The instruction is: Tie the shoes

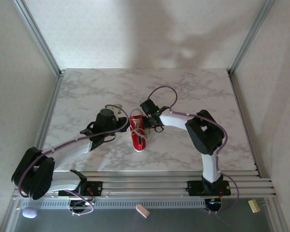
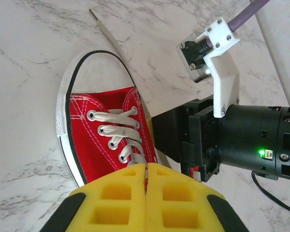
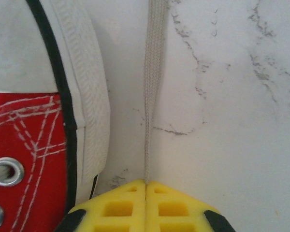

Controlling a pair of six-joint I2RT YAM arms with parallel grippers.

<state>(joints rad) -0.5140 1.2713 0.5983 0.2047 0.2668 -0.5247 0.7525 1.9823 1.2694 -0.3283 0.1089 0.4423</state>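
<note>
Left gripper: yellow fingers pressed together over the shoe's tongue, pinching a strand of the laces just past the eyelets.
Right gripper: fingers closed on the loose lace, low on the table just beside the shoe's rubber edge.
Loose lace: lies flat and straight from the right fingers, past the toe cap, a little apart from the sole.
Around: the right arm sits close against the shoe's side, crowding the left gripper. A pink bit and a purple bit lie on the ledge before the rail, well apart from the shoe.
Shoe: middle of the marble table, between the two grippers, upright on its sole.
Direction: long axis runs near to far, with the toe toward the far edge and tipped slightly left.
Look: red canvas with white stitching, metal eyelets and white laces. The rubber toe cap and sole are white with a black line.
</note>
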